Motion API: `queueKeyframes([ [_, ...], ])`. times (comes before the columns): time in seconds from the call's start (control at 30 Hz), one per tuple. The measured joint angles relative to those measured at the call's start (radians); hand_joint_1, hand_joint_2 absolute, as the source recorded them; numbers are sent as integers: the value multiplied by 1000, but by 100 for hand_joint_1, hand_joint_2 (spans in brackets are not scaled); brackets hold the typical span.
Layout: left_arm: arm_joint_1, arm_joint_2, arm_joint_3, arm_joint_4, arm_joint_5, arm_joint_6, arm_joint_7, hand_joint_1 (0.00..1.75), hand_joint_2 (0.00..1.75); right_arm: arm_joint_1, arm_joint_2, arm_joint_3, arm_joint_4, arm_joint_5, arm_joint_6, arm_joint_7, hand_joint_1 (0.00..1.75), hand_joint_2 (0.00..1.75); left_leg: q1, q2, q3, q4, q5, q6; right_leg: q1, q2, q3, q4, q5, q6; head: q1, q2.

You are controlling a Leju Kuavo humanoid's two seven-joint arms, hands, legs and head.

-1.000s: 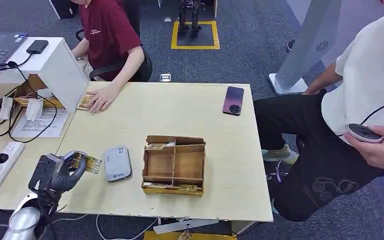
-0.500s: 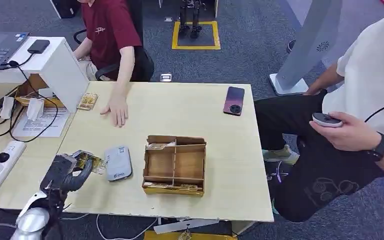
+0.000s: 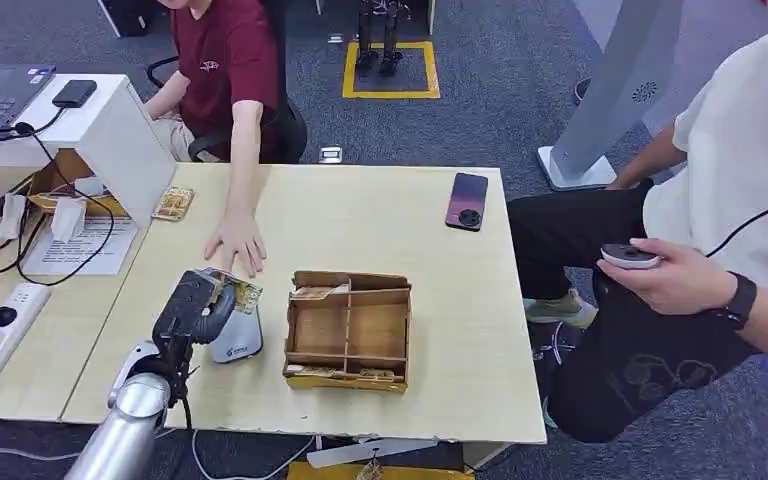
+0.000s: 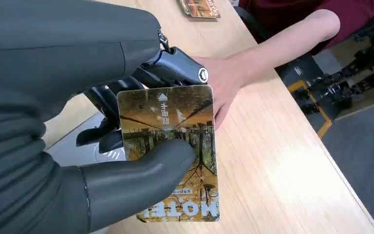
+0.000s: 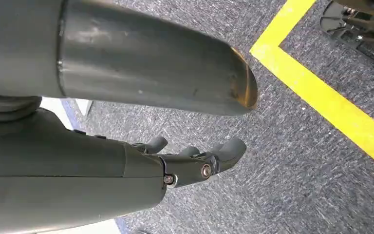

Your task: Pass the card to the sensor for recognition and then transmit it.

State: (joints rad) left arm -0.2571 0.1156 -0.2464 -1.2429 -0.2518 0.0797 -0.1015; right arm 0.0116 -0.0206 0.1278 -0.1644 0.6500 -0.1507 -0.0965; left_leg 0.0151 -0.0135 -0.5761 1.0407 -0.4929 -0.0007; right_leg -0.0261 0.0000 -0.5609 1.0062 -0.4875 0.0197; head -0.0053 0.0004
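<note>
While the left hand [image 3: 195, 305] pinches the card [image 3: 232, 288] between thumb and dark fingers, it hovers right over the grey sensor [image 3: 237, 338] on the table [image 3: 440, 300]; in the left wrist view the card [image 4: 171, 151] reads HOTEL and the thumb lies across its face. Just beyond the sensor, a person's hand [image 3: 236, 241] rests flat on the table, palm down. Another card [image 3: 173, 204] lies further back from the sensor, beside a white box [image 3: 110, 135]. Right of the sensor, close by, sits the wooden divider tray [image 3: 349, 330]. Far right of it, a phone [image 3: 467, 201] lies near the edge. The right hand [image 5: 195, 161] hangs above carpet, fingers loosely curled, nothing in it.
</note>
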Motion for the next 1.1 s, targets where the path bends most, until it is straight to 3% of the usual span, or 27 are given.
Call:
queueKeyframes([
  [0.3, -26, -10, -8, 65, -45, 21, 5, 175, 175, 0, 0, 0, 0, 10, 3, 0, 0, 0, 0, 0, 0, 0, 0, 0, 0, 1, 0, 0, 0, 0, 0, 0],
  [0.57, -58, -6, 0, 156, -126, 87, -10, 175, 175, -1, 0, 0, 0, 21, 3, -6, 0, 0, 0, 0, 0, 0, 0, 0, 0, 1, 0, 0, 0, 0, 0, 0],
  [1.1, -81, -5, 51, 262, -198, 119, -34, 175, 175, -4, 0, 0, 0, 31, 4, -9, 0, 0, 0, 0, -1, 0, 0, 0, 0, 0, 0, 0, 0, 0, 0, 0],
])
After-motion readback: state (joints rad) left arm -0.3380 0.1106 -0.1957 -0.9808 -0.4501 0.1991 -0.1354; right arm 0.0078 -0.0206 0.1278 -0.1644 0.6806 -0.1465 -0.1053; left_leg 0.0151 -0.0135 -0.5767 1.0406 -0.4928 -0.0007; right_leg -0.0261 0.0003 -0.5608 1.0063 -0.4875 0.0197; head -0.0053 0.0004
